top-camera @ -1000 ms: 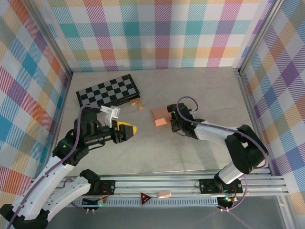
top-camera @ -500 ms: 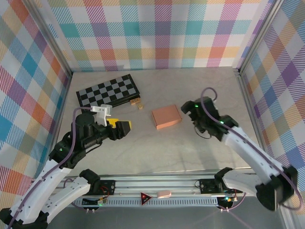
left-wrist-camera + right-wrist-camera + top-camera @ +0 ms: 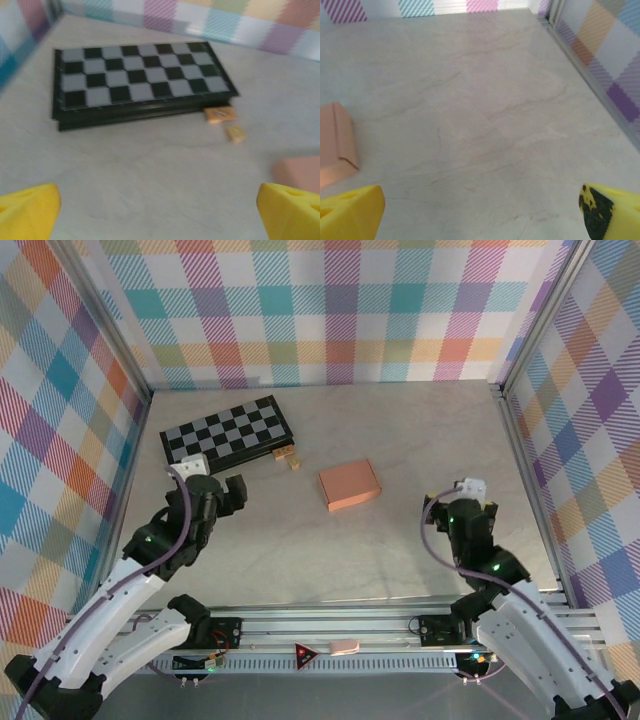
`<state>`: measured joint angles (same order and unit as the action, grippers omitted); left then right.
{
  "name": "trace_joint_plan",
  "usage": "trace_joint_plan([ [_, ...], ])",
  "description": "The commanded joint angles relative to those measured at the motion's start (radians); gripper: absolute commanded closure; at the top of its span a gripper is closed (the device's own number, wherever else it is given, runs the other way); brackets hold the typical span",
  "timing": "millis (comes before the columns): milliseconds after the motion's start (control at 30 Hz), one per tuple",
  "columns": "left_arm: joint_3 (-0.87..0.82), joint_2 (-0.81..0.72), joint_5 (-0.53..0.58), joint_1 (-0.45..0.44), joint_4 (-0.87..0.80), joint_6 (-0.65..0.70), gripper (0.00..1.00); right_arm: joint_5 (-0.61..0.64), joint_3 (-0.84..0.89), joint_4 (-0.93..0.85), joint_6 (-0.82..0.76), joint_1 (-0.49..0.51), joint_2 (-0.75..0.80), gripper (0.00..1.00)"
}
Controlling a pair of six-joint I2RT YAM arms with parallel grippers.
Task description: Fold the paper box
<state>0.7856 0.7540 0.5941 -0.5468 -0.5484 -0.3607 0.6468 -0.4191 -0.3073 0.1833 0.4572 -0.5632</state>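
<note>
The paper box (image 3: pixel 350 485) lies apart from the left gripper (image 3: pixel 159 212) and right gripper (image 3: pixel 481 212), both wide, arms tucked near their bases.

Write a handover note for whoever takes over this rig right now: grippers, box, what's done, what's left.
Left gripper: jaws open, empty, facing the checkerboard.
Right gripper: jaws open, empty, with the paper box off to its left.
Paper box: lies flat on the table between the arms, touching neither gripper, to the right of the checkerboard.
Done: it looks folded into a small closed rectangular box.
Left: probably only checking that the flaps are tucked; the pictures do not settle that.
</note>
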Motion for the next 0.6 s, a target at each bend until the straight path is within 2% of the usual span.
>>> trace_joint_plan([
  [0,-0.133,-0.033,0.123,0.021,0.195,0.208,0.0,-0.055,0.116,0.383,-0.222,-0.029,-0.023,0.01],
  [67,-0.222,-0.029,0.114,0.048,0.324,0.237,0.0,-0.116,0.154,0.441,-0.172,-0.065,-0.081,0.01],
  [133,-0.316,-0.01,0.001,0.111,0.474,0.31,0.0,-0.148,0.174,0.51,-0.178,-0.089,-0.152,0.01],
  [167,-0.333,0.01,-0.017,0.141,0.501,0.296,0.0,-0.171,0.183,0.551,-0.184,-0.1,-0.183,0.01],
  [267,-0.339,0.133,-0.167,0.252,0.553,0.313,0.0,-0.268,0.206,0.687,-0.185,-0.163,-0.299,0.01],
  [367,-0.355,0.271,-0.302,0.343,0.673,0.315,0.0,-0.355,0.216,0.842,-0.176,-0.22,-0.424,0.01],
  [567,-0.378,0.499,-0.427,0.443,0.98,0.316,0.0,-0.487,0.159,1.102,-0.184,-0.294,-0.679,0.01],
])
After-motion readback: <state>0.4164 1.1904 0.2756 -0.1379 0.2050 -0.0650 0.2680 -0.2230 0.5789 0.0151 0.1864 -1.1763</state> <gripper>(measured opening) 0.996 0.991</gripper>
